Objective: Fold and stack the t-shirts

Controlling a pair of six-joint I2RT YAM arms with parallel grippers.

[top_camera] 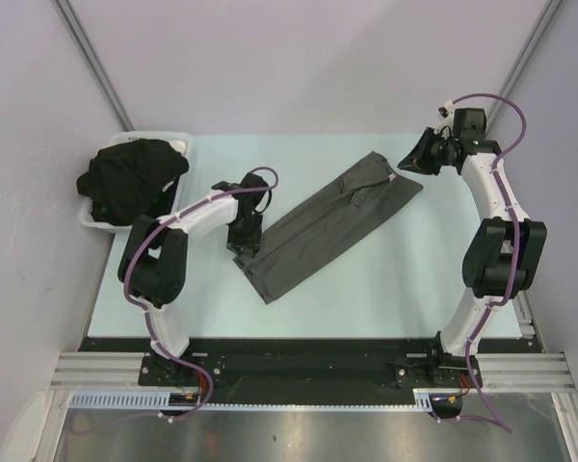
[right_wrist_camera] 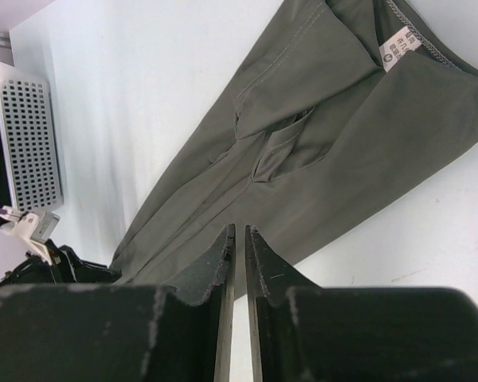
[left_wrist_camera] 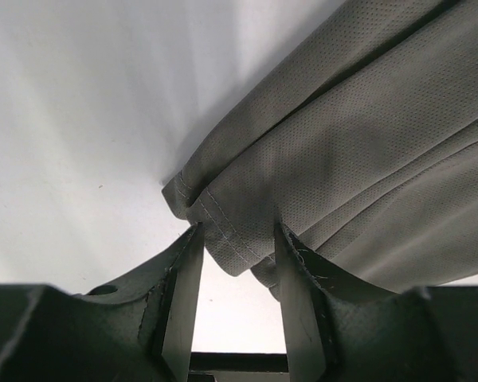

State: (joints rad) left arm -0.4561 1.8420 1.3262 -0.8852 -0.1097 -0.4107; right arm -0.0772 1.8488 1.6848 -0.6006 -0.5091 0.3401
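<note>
1. Pale table [top_camera: 366,289] with plain light walls all around.
2. In the middle, flat on the table, a charcoal grey t-shirt [top_camera: 332,223] folded into one long thin strip.
3. Long way set on a slant: one end right at the left gripper [left_wrist_camera: 237,231], the other end just beside the right gripper [right_wrist_camera: 240,231].
4. At the left gripper's tips, the hem end of the strip, with a stitched corner of cloth between the two fingers.
5. Left gripper open: fingers apart, with bare table showing in the gap behind the cloth.
6. Ahead of the right gripper and off to its right, the neck end of the strip, with a small white tag [right_wrist_camera: 400,48] facing up.
7. Right gripper closed: fingers nearly touching, with only a thin slit and nothing held between them.
8. Well apart to the left of the left gripper, a white tray [top_camera: 94,219] with a heap of black t-shirts [top_camera: 135,178] piled in it.
</note>
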